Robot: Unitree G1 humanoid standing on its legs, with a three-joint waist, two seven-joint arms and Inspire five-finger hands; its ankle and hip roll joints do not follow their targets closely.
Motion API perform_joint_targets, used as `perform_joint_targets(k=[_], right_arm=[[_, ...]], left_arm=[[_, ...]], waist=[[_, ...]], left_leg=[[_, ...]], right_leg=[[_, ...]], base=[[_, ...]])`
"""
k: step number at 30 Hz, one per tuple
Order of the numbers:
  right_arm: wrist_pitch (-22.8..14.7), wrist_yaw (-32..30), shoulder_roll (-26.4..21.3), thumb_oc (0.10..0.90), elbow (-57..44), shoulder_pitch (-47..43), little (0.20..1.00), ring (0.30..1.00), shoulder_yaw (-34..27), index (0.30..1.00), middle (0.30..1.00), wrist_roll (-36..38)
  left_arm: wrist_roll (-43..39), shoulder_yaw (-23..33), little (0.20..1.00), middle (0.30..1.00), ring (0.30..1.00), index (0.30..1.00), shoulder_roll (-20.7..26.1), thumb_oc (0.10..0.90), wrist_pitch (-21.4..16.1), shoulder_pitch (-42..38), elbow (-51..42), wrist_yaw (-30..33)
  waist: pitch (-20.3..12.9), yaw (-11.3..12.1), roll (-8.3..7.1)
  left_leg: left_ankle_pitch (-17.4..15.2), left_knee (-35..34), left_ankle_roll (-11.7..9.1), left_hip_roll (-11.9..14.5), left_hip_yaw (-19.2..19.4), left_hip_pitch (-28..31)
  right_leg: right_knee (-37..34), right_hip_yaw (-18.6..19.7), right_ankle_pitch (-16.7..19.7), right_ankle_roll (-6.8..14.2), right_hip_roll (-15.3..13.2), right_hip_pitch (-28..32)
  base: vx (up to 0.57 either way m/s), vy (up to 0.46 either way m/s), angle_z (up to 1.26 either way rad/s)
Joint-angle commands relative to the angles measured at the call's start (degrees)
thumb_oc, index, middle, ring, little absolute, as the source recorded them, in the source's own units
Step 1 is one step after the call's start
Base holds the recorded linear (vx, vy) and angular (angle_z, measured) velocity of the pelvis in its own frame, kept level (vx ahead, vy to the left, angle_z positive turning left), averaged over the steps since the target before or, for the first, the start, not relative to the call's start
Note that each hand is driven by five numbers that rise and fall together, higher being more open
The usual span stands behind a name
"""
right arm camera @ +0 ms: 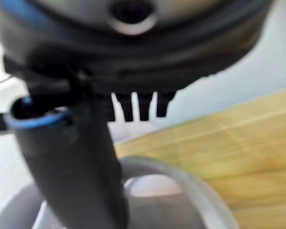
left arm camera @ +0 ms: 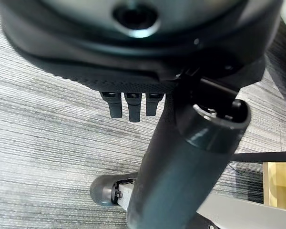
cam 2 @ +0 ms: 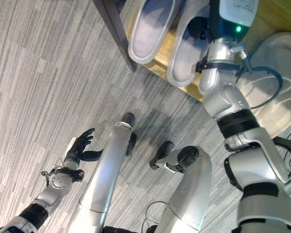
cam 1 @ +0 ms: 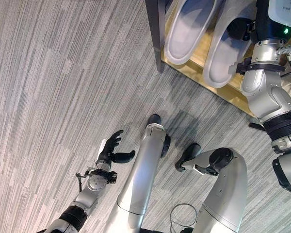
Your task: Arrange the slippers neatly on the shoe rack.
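Observation:
Two pale grey slippers lie side by side on the wooden shelf of the shoe rack point(cam 1: 194, 72), the left slipper point(cam 1: 186, 29) beside the right slipper point(cam 1: 219, 60), open ends toward the front. My right hand point(cam 1: 240, 28) rests at the opening of the right slipper; in the right wrist view its fingers point(right arm camera: 136, 107) stand straight and its thumb point(right arm camera: 71, 167) reaches down to the slipper's rim point(right arm camera: 181, 179). My left hand point(cam 1: 110, 148) hangs open low over the carpet, far from the rack, holding nothing.
A dark upright post point(cam 1: 155, 34) marks the rack's left front corner. A pale rounded shape, perhaps another slipper point(cam 2: 281, 53), lies right of the rack's shelf. Grey striped carpet point(cam 1: 63, 73) spreads to the left.

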Motion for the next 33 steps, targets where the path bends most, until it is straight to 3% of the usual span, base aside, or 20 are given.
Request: perform_joint_targets(k=[1, 9, 14, 23, 27, 29, 30, 32, 33], right_arm=[[-2.1, -2.7, -0.1, 0.800, -7.9, -0.2, 0.900, 0.900, -3.5, 0.900, 0.900, -3.3], [-2.4, -1.1, -0.6, 0.800, -12.5, 4.6, 0.900, 0.900, -5.2, 0.900, 0.900, -4.5], [-3.2, -1.7, 0.9, 0.800, -20.5, 12.8, 0.900, 0.900, -11.1, 0.900, 0.900, -6.6], [-8.1, -4.2, 7.5, 0.800, -33.6, 24.6, 0.900, 0.900, -18.9, 0.900, 0.900, -5.0], [-10.4, -3.5, 11.0, 0.800, -33.8, 26.5, 0.900, 0.900, -19.3, 0.900, 0.900, -0.5], [-12.5, -1.8, 14.2, 0.800, -31.6, 26.9, 0.900, 0.900, -18.8, 0.900, 0.900, 7.1], [-12.6, -1.7, 14.1, 0.800, -31.5, 26.8, 0.900, 0.900, -18.8, 0.900, 0.900, 7.3], [-15.8, 0.6, 17.7, 0.800, -29.1, 26.9, 0.900, 0.900, -18.3, 0.900, 0.900, 17.4], [-15.8, 0.6, 17.6, 0.800, -29.1, 26.8, 0.900, 0.900, -18.3, 0.900, 0.900, 17.5]], left_arm=[[1.0, 0.7, 0.900, 0.900, 0.900, 0.900, -1.4, 0.800, -2.0, 3.7, -3.1, 1.8], [1.5, 1.6, 0.900, 0.900, 0.900, 0.900, -1.3, 0.800, -1.5, 4.1, -3.6, 2.1], [2.3, 2.9, 0.900, 0.900, 0.900, 0.900, -1.8, 0.800, -1.0, 4.6, -3.7, 2.7], [4.0, 3.6, 0.900, 0.900, 0.900, 0.900, -2.0, 0.800, -0.2, 4.2, -3.2, 3.9], [3.9, 3.8, 0.900, 0.900, 0.900, 0.900, -1.9, 0.800, -0.1, 3.6, -2.9, 4.2], [3.5, 3.6, 0.900, 0.900, 0.900, 0.900, -2.1, 0.800, 0.2, 2.9, -2.4, 4.1], [3.5, 3.6, 0.900, 0.900, 0.900, 0.900, -2.1, 0.800, 0.2, 2.8, -2.4, 4.1], [2.8, 3.3, 0.900, 0.900, 0.900, 0.900, -2.3, 0.800, 0.8, 2.1, -1.7, 3.7], [2.8, 3.3, 0.900, 0.900, 0.900, 0.900, -2.2, 0.800, 0.8, 2.0, -1.7, 3.7]], waist=[[-2.1, -0.7, 0.60], [-2.1, -1.8, -0.18], [-2.1, -3.2, -0.80], [-2.1, -5.1, -1.89], [-2.1, -5.3, -2.28], [-2.1, -5.5, -2.45], [-2.1, -5.5, -2.49], [-2.1, -5.5, -2.48], [-2.1, -5.6, -2.50]], left_leg=[[-7.3, -3.0, 1.2, 1.7, -1.0, 3.1], [-6.9, -3.6, 1.0, 2.2, -1.1, 3.1], [-6.0, -5.1, 1.0, 2.4, -1.2, 3.1], [-3.4, -9.6, 0.9, 2.8, -1.5, 3.1], [-2.0, -12.2, 0.5, 2.8, -2.2, 3.1], [-1.0, -13.8, 0.4, 2.7, -2.4, 3.1], [-0.9, -13.9, 0.4, 2.7, -2.4, 3.1], [-0.3, -15.0, 0.5, 2.7, -2.5, 3.1], [-0.2, -15.1, 0.5, 2.7, -2.5, 3.1]], right_leg=[[-7.4, 3.5, 8.9, 1.1, 3.8, 0.1], [-8.0, 3.9, 9.7, 1.3, 4.2, -0.3], [-9.1, 3.9, 10.6, 1.6, 4.6, -0.5], [-13.6, 3.0, 13.1, 2.3, 5.1, -0.1], [-16.5, 1.9, 14.3, 2.7, 5.2, 0.5], [-17.8, 1.3, 14.9, 3.0, 5.6, 0.8], [-17.9, 1.3, 15.0, 3.0, 5.6, 0.8], [-18.7, 1.1, 15.4, 3.1, 5.7, 0.7], [-18.7, 1.1, 15.5, 3.1, 5.7, 0.7]], base=[[-0.02, 0.003, -0.03], [0.00, 0.000, 0.00], [-0.04, -0.004, -0.02], [-0.05, 0.010, -0.07], [-0.06, 0.005, -0.03], [-0.06, -0.003, 0.03], [-0.04, 0.005, 0.07], [-0.05, 0.012, 0.03], [-0.05, 0.009, 0.01]])
